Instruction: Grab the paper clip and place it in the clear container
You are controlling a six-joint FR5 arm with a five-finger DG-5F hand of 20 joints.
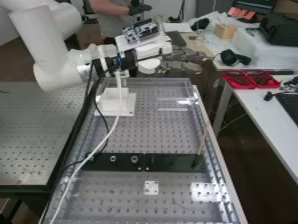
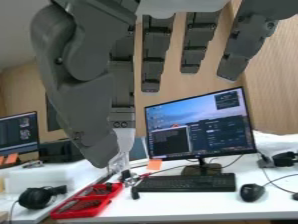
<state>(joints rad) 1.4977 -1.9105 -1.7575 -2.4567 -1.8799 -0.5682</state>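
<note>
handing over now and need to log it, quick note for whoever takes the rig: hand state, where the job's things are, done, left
Hand: open, fingers straight and empty, out at the far end of the bench, above its surface.
Things: can't tell where the paper clip or clear container is. On the bench, a dark bar runs across, with a small white plate nearer the camera.
Done: no grasp or placing can be confirmed.
Left: probably the whole job; locate both, pick up the clip, put it in the container.
</note>
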